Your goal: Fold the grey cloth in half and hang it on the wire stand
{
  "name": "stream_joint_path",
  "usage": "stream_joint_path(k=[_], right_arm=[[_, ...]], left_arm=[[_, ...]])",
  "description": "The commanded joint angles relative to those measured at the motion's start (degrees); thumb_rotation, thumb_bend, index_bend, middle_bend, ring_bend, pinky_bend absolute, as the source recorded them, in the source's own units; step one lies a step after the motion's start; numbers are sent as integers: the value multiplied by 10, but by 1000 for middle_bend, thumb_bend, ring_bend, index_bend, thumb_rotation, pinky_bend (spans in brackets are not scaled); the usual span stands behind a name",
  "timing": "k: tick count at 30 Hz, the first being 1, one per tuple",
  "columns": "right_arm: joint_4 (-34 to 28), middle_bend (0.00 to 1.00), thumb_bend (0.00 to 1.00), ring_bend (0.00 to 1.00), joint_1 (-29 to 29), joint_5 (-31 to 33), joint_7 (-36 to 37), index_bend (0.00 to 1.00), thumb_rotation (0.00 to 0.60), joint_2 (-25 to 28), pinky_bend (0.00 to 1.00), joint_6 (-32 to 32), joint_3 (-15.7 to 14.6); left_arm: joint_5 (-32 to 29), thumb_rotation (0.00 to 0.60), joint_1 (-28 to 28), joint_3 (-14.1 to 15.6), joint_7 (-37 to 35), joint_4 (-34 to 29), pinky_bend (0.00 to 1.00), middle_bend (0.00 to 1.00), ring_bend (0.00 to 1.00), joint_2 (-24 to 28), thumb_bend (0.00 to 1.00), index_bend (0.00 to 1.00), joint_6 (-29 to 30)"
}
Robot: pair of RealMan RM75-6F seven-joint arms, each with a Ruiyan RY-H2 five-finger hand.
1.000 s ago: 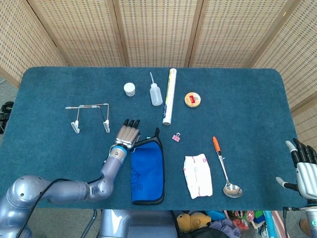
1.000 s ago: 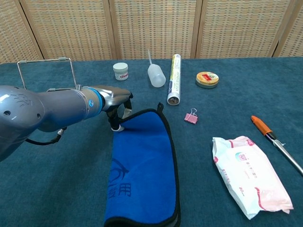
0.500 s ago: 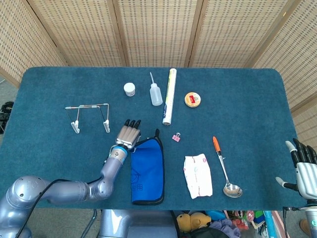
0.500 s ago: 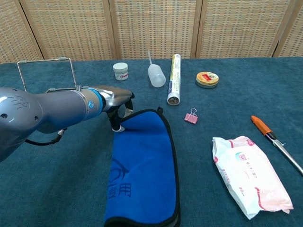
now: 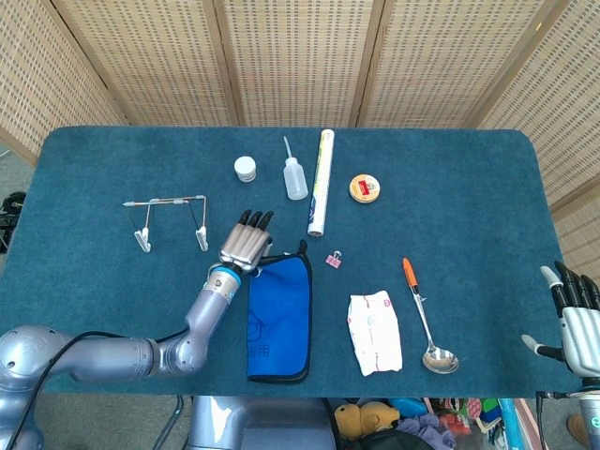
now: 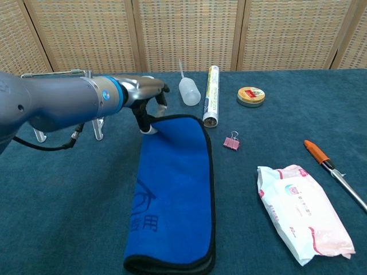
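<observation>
Your head view looks almost straight down from high up, taking in the whole tabletop [image 5: 469, 187] and the screen behind it. Your chest view sits low and close, facing forward across the near surface — both share the blue cloth [image 5: 279, 317] [image 6: 175, 189], the wipes pack [image 5: 375, 332] [image 6: 304, 213] and the roll [image 5: 322, 182] [image 6: 210, 95].

The left arm [image 6: 51, 106] is smooth silver-grey metal, rounded at the joints, with a bright blue ring at the wrist [image 6: 110, 96] and a thin black cable looping beneath it. The left hand [image 5: 245, 243] has a silver back and black fingers [image 5: 255, 219] — pale at one tip in the chest view. The right hand [image 5: 575, 319] is whitish-silver with black fingers too.
</observation>
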Motion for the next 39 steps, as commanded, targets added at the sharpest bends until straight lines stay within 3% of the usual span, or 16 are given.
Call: stream_joint_path(k=[1, 10, 17, 27, 39], right_arm=[[0, 0, 0, 0, 0, -1, 1, 0, 600, 0, 0, 0, 0], [0, 0, 0, 0, 2, -3, 11, 0, 600, 4, 0, -3, 0], [-2, 0, 0, 0, 2, -4, 12, 0, 600, 5, 0, -3, 0], [1, 0, 0, 0, 4, 0, 16, 0, 600, 5, 0, -8, 0], [1, 0, 0, 0, 6, 3, 10, 0, 600, 3, 0, -12, 0]], left_arm=[[-1, 600, -5, -16, -5, -19, 0, 0, 0, 20, 762, 822, 6], [1, 600, -10, -69, -18, -97, 0, 0, 0, 108, 795, 830, 41], [-17, 600, -9, -98, -46, -122, 0, 0, 0, 157, 794, 830, 41], [-45, 600, -12, -116, -72, -114, 0, 0, 0, 208, 795, 835, 32], [-61, 600, -1, -117, -102, -94, 0, 0, 0, 261, 795, 837, 10]])
